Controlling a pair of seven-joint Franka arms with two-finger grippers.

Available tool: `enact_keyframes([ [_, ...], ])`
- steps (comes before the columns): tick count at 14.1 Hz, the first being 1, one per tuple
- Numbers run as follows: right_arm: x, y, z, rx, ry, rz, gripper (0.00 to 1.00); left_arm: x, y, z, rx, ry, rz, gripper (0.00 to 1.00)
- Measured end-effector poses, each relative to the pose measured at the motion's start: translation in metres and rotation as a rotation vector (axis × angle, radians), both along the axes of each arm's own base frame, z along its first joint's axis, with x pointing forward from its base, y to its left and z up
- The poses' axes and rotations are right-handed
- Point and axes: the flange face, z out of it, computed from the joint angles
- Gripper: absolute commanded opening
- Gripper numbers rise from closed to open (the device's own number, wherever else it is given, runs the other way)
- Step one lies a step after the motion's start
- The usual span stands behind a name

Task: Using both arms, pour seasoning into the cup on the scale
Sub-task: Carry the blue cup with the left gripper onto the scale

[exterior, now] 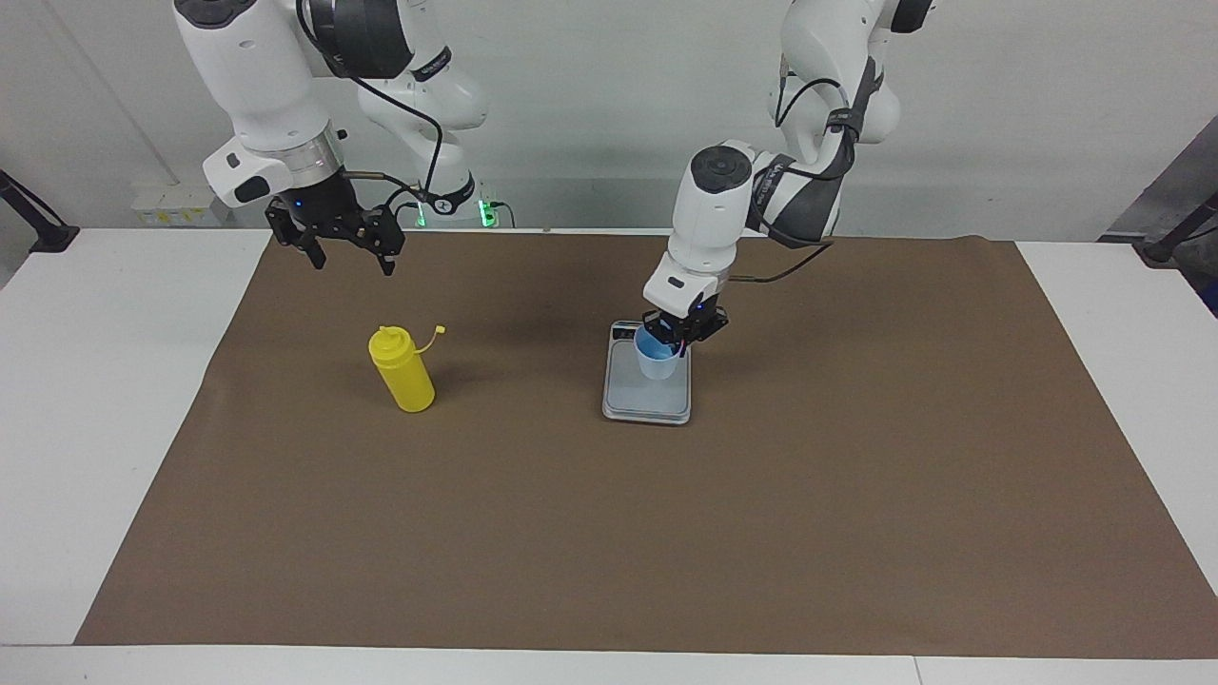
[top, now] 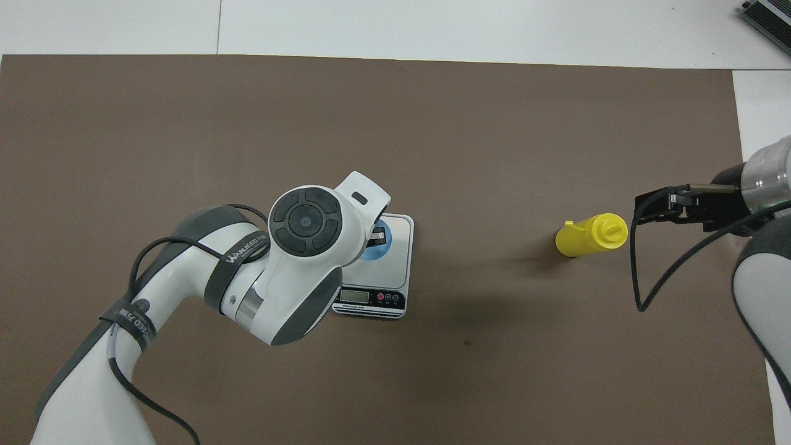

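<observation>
On the brown mat (exterior: 609,533), toward the middle of the table, the scale (exterior: 647,400) is lying flat w/ its display strip on the edge nearest the robots. The light blue cup (exterior: 657,359) is held upright just above the weighing plate, and the left gripper (exterior: 681,335) is reaching down onto it, fingers straddling the rim. Looks like it's gripping the cup, though the wrist is hiding most of the contact from above. The yellow seasoning bottle (exterior: 403,371) is standing on the mat toward the right arm's end, well apart from the scale, tethered cap hanging off to one side of the nozzle. The right gripper (exterior: 348,253) is hanging in the air w/ jaws spread open, over the mat near the bottle, not touching it.
</observation>
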Motion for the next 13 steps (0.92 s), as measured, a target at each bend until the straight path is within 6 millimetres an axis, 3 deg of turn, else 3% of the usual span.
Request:
enact_keyframes([
  [4,0.0,0.0,0.0,0.0,0.002,0.0,1.0,-0.005,-0.006,-0.016,-0.005,-0.006,-0.001,0.02],
  [5,0.0,0.0,0.0,0.0,0.002,-0.001,1.0,-0.005,-0.007,-0.018,-0.006,-0.008,-0.001,0.3],
  [6,0.0,-0.002,0.0,0.0,0.001,-0.004,1.0,-0.006,-0.007,-0.019,-0.006,-0.008,-0.002,0.77],
  [7,0.001,-0.004,0.0,0.0,-0.004,-0.015,1.0,-0.006,-0.007,-0.02,-0.006,-0.009,-0.002,1.0],
  [11,0.008,-0.004,0.0,0.039,-0.04,-0.165,1.0,-0.003,-0.002,-0.021,-0.009,-0.016,0.007,1.0],
  [13,0.013,-0.008,-0.006,0.046,-0.034,-0.275,1.0,0.011,0.01,-0.011,-0.007,-0.033,0.032,1.0],
])
